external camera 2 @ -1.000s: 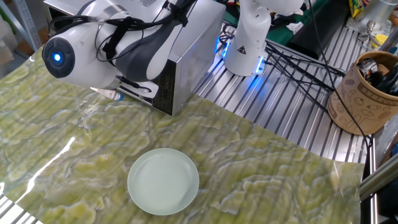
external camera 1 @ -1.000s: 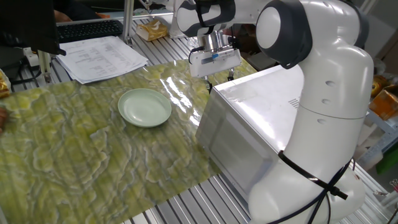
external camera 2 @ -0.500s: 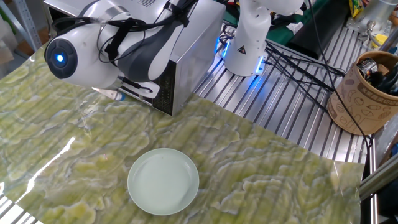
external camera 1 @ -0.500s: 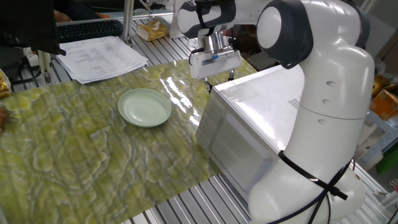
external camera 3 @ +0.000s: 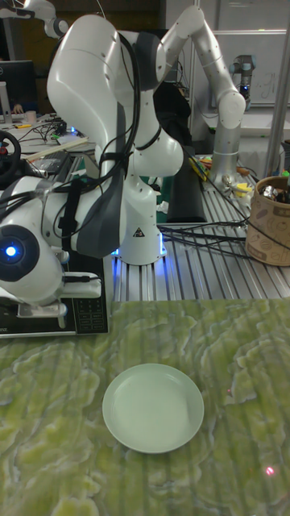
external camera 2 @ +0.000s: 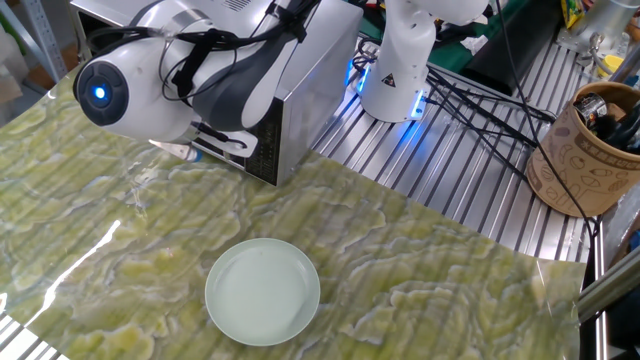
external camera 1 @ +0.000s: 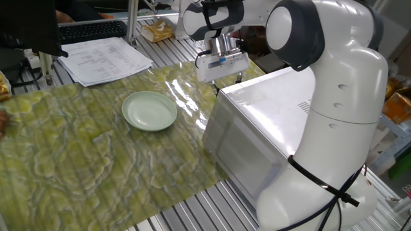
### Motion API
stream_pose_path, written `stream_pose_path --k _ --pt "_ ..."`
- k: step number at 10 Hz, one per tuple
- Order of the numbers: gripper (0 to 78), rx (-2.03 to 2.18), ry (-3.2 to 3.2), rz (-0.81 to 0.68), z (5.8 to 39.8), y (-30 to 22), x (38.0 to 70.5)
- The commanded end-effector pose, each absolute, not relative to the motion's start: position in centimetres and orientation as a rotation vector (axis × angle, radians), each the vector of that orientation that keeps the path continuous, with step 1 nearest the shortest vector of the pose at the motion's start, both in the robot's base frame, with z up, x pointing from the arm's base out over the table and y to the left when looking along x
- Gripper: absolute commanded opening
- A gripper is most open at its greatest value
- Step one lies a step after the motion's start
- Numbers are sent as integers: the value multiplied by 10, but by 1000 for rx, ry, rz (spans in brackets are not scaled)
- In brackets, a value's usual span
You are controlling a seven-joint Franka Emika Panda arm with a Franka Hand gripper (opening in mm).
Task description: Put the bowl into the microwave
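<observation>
1. Beside the microwave's (external camera 1: 257,138) front corner, the pincer (external camera 1: 226,82) hangs low with nothing in it. Its fingers point down at the counter (external camera 1: 96,167); they are spread wide apart.
2. The bowl (external camera 1: 149,110) lies well apart from the pincer, out on the green mat, on the side away from the microwave. It sits upright and empty, touching nothing else. Being round, it has no long axis, so any stretch of rim would serve for a grip.
3. The arm reaches from its base behind the microwave, over the vented top, and bends down at the wrist (external camera 1: 212,16) so the hand hangs at a slant.
4. The door looks closed from here, so my judgement is that opening it comes before any move towards the bowl.
5. Papers (external camera 1: 103,58) lie at the mat's far edge, clear of both.
</observation>
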State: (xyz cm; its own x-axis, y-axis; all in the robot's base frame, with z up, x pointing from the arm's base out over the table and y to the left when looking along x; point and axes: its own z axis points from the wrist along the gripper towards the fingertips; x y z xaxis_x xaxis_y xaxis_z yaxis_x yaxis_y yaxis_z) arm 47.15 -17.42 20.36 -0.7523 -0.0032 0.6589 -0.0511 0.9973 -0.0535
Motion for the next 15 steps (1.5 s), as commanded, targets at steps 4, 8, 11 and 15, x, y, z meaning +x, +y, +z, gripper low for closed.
stream_pose_path --k 4,8,11,15 --pt "11 28 -2424 93 204 -175 471" --pt "11 28 -2424 93 204 -175 471" --pt "11 28 -2424 93 204 -175 471" --pt "11 28 -2424 93 204 -175 471"
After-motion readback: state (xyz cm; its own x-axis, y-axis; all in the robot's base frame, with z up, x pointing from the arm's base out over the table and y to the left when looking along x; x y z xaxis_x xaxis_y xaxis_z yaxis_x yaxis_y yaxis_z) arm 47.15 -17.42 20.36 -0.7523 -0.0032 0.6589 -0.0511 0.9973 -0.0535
